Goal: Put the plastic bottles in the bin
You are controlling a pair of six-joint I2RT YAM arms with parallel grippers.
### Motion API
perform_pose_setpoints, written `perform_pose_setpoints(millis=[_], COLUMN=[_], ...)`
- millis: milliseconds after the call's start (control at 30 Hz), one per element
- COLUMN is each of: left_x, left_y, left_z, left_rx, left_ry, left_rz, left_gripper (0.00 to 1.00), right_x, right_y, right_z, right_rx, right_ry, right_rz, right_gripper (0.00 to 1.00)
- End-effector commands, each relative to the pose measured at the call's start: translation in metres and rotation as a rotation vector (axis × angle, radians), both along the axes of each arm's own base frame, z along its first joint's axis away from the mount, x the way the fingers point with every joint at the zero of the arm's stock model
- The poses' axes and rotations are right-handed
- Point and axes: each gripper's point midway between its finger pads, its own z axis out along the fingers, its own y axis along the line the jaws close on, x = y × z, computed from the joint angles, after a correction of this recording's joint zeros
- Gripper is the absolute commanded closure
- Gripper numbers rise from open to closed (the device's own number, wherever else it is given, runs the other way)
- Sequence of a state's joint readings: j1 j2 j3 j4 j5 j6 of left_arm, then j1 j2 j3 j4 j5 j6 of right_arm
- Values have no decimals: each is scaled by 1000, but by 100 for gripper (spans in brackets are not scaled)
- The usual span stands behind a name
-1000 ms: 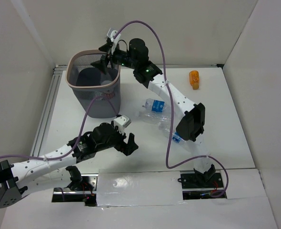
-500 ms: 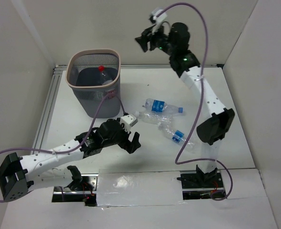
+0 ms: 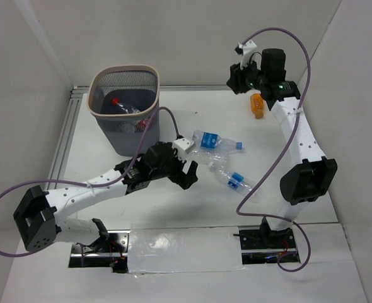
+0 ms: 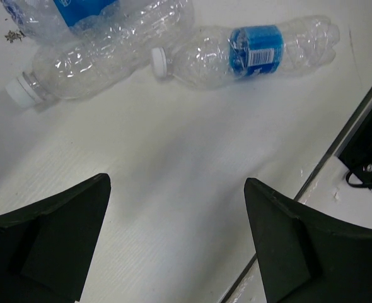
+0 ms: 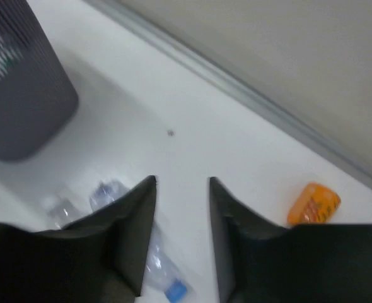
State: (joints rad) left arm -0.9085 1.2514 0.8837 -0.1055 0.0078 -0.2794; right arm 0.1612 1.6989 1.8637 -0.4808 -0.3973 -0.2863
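Note:
The bin [image 3: 96, 83], dark mesh with a pale rim, stands at the back left; a red-capped plastic bottle [image 3: 120, 105] lies inside it. Three plastic bottles lie mid-table: a blue-labelled one [image 3: 214, 140], a clear crumpled one [image 3: 206, 157] and another blue-labelled one [image 3: 235, 180]. My left gripper [image 3: 188, 175] is open and empty, well above the table just left of them. In the left wrist view the labelled bottle [image 4: 255, 50] and the clear one [image 4: 98, 60] lie ahead of the left gripper [image 4: 176, 183]. My right gripper [image 3: 236, 79] hangs high at the back, jaws narrowly apart and empty [image 5: 181, 181].
An orange packet [image 3: 256, 105] lies at the back right, just under the right arm, also orange in the right wrist view [image 5: 312, 203]. White walls close in three sides. A metal rail [image 3: 60, 148] runs along the table's left edge. The bin [image 5: 22, 95] shows blurred at left.
The right arm swung from above the bin to the back right while its jaws narrowed; a red-capped bottle now lies in the bin. The left arm reached right, toward the loose bottles.

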Motion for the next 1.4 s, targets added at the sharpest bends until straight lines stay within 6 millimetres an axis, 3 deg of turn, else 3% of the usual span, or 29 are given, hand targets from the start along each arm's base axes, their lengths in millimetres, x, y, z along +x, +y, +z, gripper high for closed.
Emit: perform_pose_setpoints(millis=[0, 33, 67, 100, 133, 267, 300, 333, 433, 500, 567, 767, 833, 933, 967, 1100, 1367], left_x=[12, 19, 19, 22, 25, 35, 37, 44, 52, 54, 65, 93, 102, 118, 119, 135, 165], left_y=[-20, -26, -27, -30, -37, -41, -42, -45, -41, -39, -37, -45, -47, -46, -46, -48, -49], left_z=[24, 34, 35, 30, 41, 36, 33, 30, 15, -5, -11, -27, -38, -50, -68, -90, -91], left_rx=[-86, -112, -113, -96, -116, -15, 14, 60, 168, 226, 269, 374, 398, 436, 466, 538, 558], left_ry=[35, 77, 77, 90, 80, 36, 19, -33, -116, -141, -223, -390, -388, -406, -386, -412, -498], left_rz=[33, 70, 71, 72, 63, 8, -11, -55, -157, -200, -211, -276, -282, -282, -301, -300, -196], left_gripper=[0, 0, 0, 0, 0, 0, 0, 0, 4, 7, 7, 8, 8, 8, 8, 9, 11], right_x=[-36, -45, -46, -51, -55, -76, -83, -85, -109, -124, -132, -167, -177, -186, -189, -196, -214], right_y=[-29, -48, -48, -54, -65, -94, -94, -107, -112, -109, -113, -108, -106, -104, -103, -102, -97], right_z=[-23, -30, -39, -47, -51, -67, -74, -75, -92, -103, -104, -117, -116, -118, -116, -118, -127], right_rx=[-63, -87, -89, -102, -113, -81, -54, -54, -28, 1, -12, -73, -89, -109, -110, -114, -101], right_ry=[95, 109, 130, 154, 162, 211, 246, 250, 315, 366, 345, 312, 296, 285, 283, 284, 308], right_rz=[-11, -37, -36, -41, -49, -51, -29, -37, 59, 107, 123, 174, 183, 197, 197, 202, 200], right_gripper=[50, 24, 24, 7, 0, 0, 3, 6, 46, 66, 64, 26, 22, 19, 19, 18, 18])
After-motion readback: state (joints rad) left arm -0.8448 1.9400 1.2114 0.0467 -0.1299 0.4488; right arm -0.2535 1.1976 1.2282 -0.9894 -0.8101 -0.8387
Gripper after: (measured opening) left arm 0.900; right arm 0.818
